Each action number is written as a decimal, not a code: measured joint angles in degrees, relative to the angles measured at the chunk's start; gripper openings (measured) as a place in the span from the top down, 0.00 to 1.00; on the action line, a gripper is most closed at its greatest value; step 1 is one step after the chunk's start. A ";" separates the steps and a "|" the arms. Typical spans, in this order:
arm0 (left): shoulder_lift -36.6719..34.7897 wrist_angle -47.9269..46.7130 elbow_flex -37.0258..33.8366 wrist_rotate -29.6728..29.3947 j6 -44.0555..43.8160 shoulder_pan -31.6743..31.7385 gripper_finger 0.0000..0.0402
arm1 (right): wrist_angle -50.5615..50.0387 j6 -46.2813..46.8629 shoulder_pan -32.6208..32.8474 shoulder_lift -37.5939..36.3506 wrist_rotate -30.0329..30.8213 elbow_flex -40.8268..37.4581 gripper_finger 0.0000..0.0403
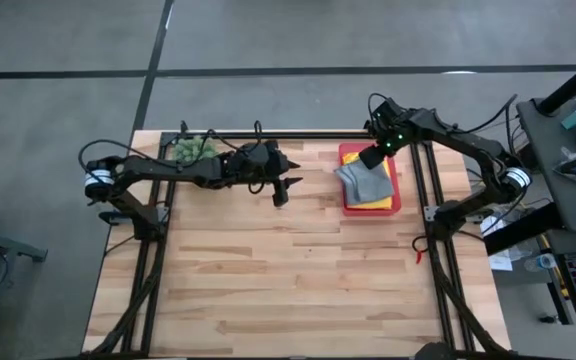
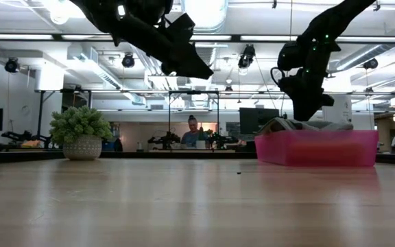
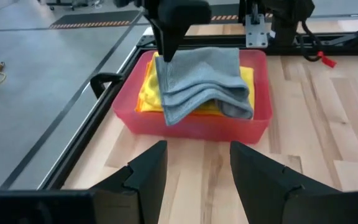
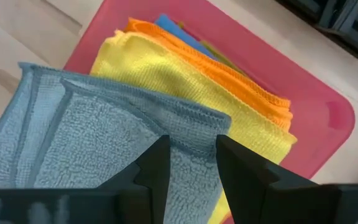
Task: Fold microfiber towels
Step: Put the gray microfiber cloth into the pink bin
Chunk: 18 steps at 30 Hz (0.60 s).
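The folded grey microfiber towel (image 3: 204, 84) lay atop the stack in the flat pink tray (image 3: 191, 127); the right gripper (image 4: 191, 158) hovered above it, fingers apart, and the left gripper (image 3: 197, 171) waited open nearby. Folding seemed nearly finished.

One pink tray (image 3: 185, 127); five towels visible in it, one each of grey (image 4: 92, 143), yellow (image 4: 185, 87), orange (image 4: 229, 71), blue and olive-green; one potted plant (image 2: 81, 134); two grippers, left (image 3: 194, 180) and right (image 4: 188, 165); one person (image 2: 193, 130) beyond the table.
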 joint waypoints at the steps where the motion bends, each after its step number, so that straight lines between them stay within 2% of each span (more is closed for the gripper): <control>1: 0.00 0.26 0.00 0.02 0.03 -0.02 0.60 | -0.04 0.00 0.00 0.00 -0.01 -0.18 0.72; 4: 0.00 1.33 -0.10 0.04 0.03 -0.04 0.60 | -0.33 -0.12 0.00 0.00 -0.03 -0.91 0.79; 8: 0.00 1.23 -0.15 0.02 0.03 -0.04 0.60 | -0.41 -0.52 0.01 0.00 0.02 -1.92 0.95; 11: 0.00 1.24 -0.15 0.02 0.03 -0.04 0.60 | -0.11 -0.43 0.00 -0.56 0.38 -1.93 0.97; 16: 0.00 1.20 -0.15 0.02 0.05 -0.04 0.60 | -2.32 -0.12 0.04 -2.97 7.22 -0.76 0.98; 18: 0.00 1.29 -0.15 0.02 0.05 -0.04 0.60 | -2.23 -0.23 0.00 -4.09 7.54 -0.39 0.98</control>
